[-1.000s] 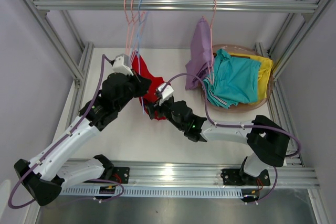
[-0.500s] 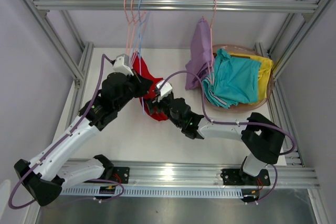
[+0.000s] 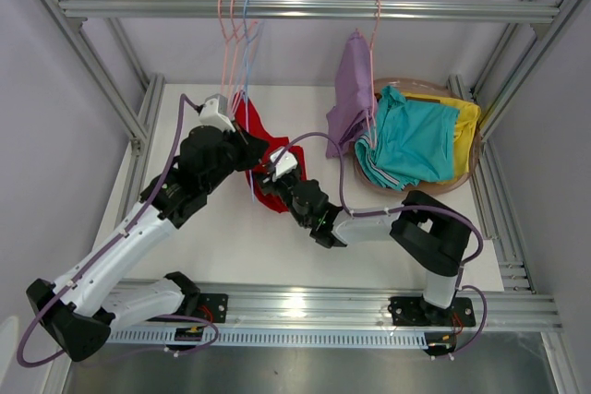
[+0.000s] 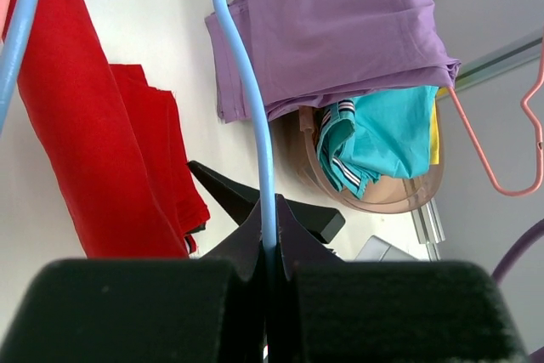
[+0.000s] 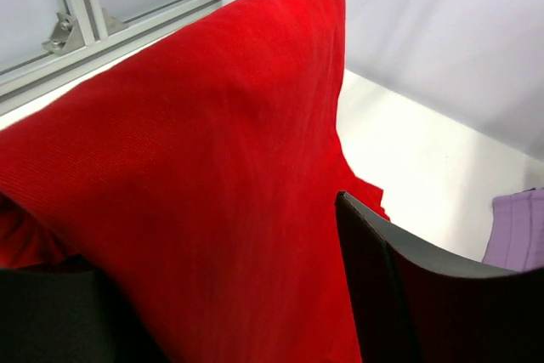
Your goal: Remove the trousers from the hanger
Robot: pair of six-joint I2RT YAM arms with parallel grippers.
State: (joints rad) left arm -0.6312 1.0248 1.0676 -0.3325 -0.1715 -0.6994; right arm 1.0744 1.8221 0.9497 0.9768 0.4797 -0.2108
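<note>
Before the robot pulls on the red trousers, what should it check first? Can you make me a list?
1. Left gripper clamped on the blue hanger: ok.
2. Red trousers inside the right gripper: ok, the cloth sits between its jaws.
3. Right gripper squeezed tight on the cloth: not ok, the jaws stand apart.
4. Blue hanger hooked over the top rail: ok.
5. Lavender trousers out of the way: ok, they hang apart, on the pink hanger.
6. Room left in the pinkish tub: cannot tell; the teal trousers already fill much of it.
</note>
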